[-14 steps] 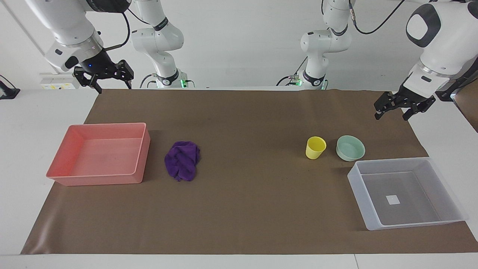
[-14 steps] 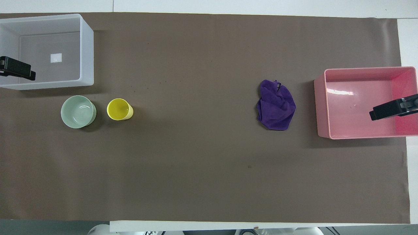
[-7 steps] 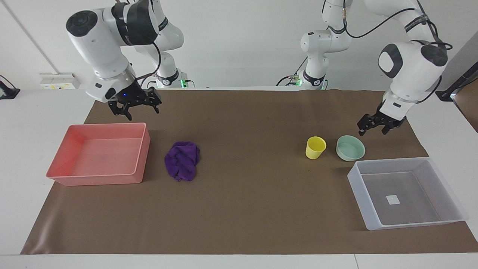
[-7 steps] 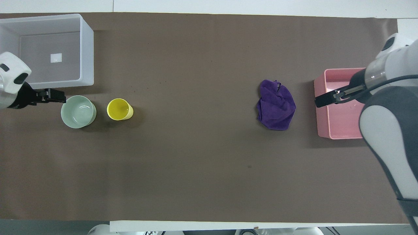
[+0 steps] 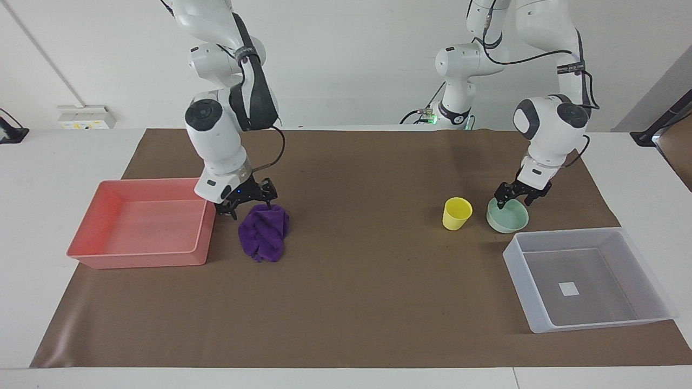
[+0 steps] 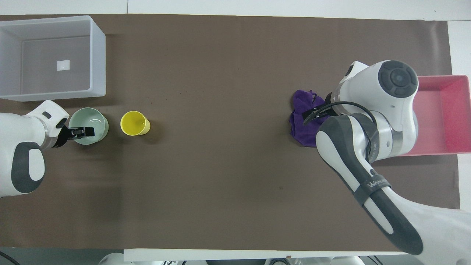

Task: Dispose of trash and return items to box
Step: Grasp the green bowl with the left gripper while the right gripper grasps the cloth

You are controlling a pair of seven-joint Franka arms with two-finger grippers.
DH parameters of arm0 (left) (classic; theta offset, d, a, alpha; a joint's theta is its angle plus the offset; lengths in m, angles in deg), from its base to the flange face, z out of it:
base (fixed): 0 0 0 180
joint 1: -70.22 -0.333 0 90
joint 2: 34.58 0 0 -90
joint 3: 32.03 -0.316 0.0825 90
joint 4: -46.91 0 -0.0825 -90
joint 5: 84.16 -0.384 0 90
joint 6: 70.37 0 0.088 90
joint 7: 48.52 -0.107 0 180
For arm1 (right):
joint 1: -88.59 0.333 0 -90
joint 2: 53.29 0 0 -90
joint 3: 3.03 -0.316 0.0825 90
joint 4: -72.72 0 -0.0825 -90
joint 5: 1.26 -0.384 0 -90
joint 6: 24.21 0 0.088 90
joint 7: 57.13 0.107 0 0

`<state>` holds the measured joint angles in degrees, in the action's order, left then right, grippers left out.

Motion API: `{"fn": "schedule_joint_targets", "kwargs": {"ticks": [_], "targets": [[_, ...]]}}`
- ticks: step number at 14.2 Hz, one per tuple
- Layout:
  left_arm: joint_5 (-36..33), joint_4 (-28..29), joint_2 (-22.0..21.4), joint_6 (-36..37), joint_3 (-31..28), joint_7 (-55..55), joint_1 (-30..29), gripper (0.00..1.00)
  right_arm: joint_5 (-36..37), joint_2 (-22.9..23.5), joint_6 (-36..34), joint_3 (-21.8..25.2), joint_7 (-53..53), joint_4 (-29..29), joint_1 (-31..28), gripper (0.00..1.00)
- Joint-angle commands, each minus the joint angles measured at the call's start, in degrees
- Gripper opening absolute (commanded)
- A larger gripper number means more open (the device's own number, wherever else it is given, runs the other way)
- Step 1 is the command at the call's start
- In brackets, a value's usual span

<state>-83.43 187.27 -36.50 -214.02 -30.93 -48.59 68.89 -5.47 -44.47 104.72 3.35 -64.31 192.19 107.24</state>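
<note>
Right claw spread, above the rag's middle; left claw spread astride the bowl's rim.

You see a white bench under a brown mat, with a plain white wall at the robots' end.

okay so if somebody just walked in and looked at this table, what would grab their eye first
Probably the two white arms reaching down at once. The right hand is open at the purple cloth beside the pink tray, and the left hand is open over the mint-green bowl. Next, the yellow cup beside the bowl, with the grey-white bin farther from the robots.
</note>
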Motion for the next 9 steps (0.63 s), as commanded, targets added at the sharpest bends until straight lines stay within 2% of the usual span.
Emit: {"fn": "schedule_joint_targets", "kwargs": {"ticks": [1, 2, 4, 5, 6, 8, 9], "targets": [[-0.73, 0.44, -0.63, -1.19, 0.66, 0.95, -0.78, 0.01, -0.89, 2.68, 3.52, 0.03, -0.02, 0.94, 0.15, 0.98], [-0.64, 0.44, -0.63, -1.1, 0.58, 0.95, -0.78, 0.01, -0.89, 3.39, 5.18, 0.03, -0.02, 1.81, 0.94, 0.91], [-0.64, 0.44, -0.63, -1.02, 0.57, 0.86, -0.78, 0.01, -0.89, 3.84, 6.69, 0.03, -0.02, 2.61, 0.95, 0.55], [-0.64, 0.44, -0.72, -0.93, 0.57, 0.95, -0.78, 0.01, -0.89, 3.75, 6.17, 0.03, 0.24, 2.61, 0.95, 0.32], [-0.64, 0.27, -0.72, -0.4, 0.57, 0.95, -0.78, 0.01, -0.89, 3.75, 6.17, 0.03, 0.24, 2.52, 0.95, 0.19], [-0.64, -2.09, -2.73, 5.8, 0.57, 1.12, -0.69, 0.0, -0.89, 3.75, 6.17, 0.03, 0.24, 2.0, 0.6, 0.01], [-0.64, -4.98, -4.39, 11.32, 0.66, 1.56, -0.6, 0.0, -0.89, 3.58, 5.9, 0.12, 0.16, 1.39, 0.42, 0.0]]}}
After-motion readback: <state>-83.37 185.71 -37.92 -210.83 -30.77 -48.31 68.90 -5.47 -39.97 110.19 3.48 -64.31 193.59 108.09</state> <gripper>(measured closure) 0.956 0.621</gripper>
